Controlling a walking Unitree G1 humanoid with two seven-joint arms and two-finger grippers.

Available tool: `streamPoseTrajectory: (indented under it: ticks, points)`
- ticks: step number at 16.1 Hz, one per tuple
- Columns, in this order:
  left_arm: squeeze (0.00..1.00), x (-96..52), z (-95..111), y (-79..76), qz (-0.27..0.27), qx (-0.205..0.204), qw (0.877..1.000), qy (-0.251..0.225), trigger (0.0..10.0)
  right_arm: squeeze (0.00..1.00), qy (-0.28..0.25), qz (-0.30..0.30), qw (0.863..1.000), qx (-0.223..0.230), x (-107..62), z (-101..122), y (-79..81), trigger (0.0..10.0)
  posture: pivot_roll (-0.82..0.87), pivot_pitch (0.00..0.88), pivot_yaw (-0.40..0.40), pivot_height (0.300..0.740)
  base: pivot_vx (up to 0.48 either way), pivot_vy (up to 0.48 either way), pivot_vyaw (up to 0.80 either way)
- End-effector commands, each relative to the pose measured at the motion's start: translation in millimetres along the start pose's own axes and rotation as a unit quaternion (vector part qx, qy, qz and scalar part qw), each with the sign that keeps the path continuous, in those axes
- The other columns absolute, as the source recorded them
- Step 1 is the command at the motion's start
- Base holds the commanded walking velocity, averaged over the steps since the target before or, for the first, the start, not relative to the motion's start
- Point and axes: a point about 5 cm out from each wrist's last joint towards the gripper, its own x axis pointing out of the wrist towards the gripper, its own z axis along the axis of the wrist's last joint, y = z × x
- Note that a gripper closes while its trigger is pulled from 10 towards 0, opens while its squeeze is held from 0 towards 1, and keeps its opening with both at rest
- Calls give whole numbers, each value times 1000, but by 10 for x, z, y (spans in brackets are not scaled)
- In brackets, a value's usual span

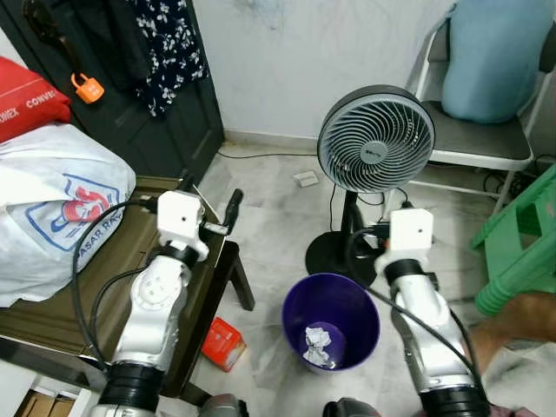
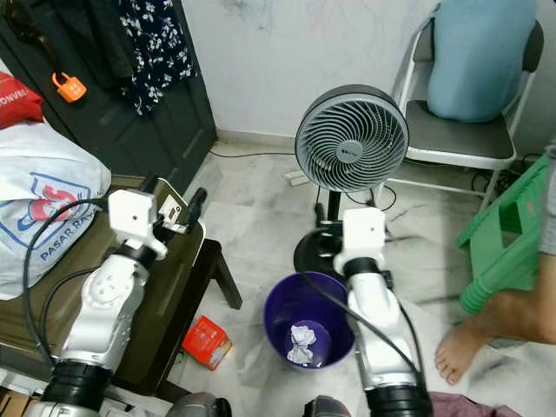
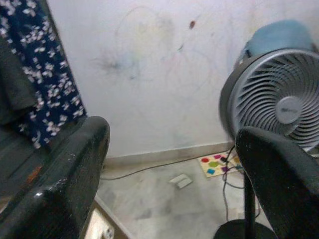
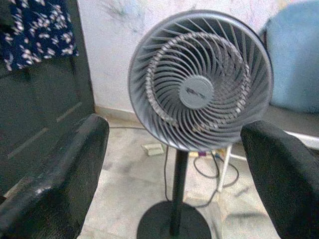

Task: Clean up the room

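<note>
Both pincers gape empty, the right one near purple bin [image 1: 331,322], beside fan [image 1: 375,139].

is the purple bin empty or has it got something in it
Not empty: the upright purple bin holds one crumpled white paper wad at its bottom; the rest of its inside looks bare.

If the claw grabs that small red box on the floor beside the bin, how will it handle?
The red box looks like thin card, so probably light and apt to crush under a hard squeeze. It lies flat on the smooth floor, so it may slide rather than tip if nudged. Its flat faces should suit the open left claw.
</note>
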Motion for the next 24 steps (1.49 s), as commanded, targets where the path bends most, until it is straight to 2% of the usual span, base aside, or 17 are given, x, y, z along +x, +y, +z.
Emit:
streamPoseTrajectory:
  ticks: [1,2,3,6,9,11,12,19,24]
  points:
    - [0,-86,-95,83,21,9,1000,14,10000,1000,3,10,1000,7,-14,-17,28,10000,-22,0,63,740,0,0,0]
    - [0,-139,-154,104,37,15,999,23,10000,1000,4,22,1000,-1,-20,-29,88,10000,-15,0,55,740,0,0,0]
    - [0,-183,-175,95,45,16,999,27,10000,4,1,31,999,-15,-18,-20,119,10000,-11,0,46,740,0,0,0]
    - [0,-241,-189,67,44,15,999,28,10000,0,-1,43,999,-26,5,-2,152,10000,-6,0,33,740,0,0,0]
    - [0,-249,-160,6,38,33,999,17,10000,0,-8,82,996,-33,34,11,275,10000,32,0,10,740,0,0,725]
    - [0,-266,-111,30,66,50,997,10,10000,0,-8,92,995,-34,54,15,365,10000,47,0,9,740,0,0,800]
    - [0,-297,-148,29,67,50,996,24,10000,0,-8,93,995,-29,52,20,395,10000,41,0,16,740,0,0,800]
    - [0,-270,-150,-27,55,45,997,31,10000,0,-9,97,995,-18,66,32,417,10000,36,0,8,740,0,0,800]
    - [0,-240,-110,-43,58,66,996,23,10000,0,-11,97,995,-16,86,61,423,10000,34,0,6,740,0,0,800]
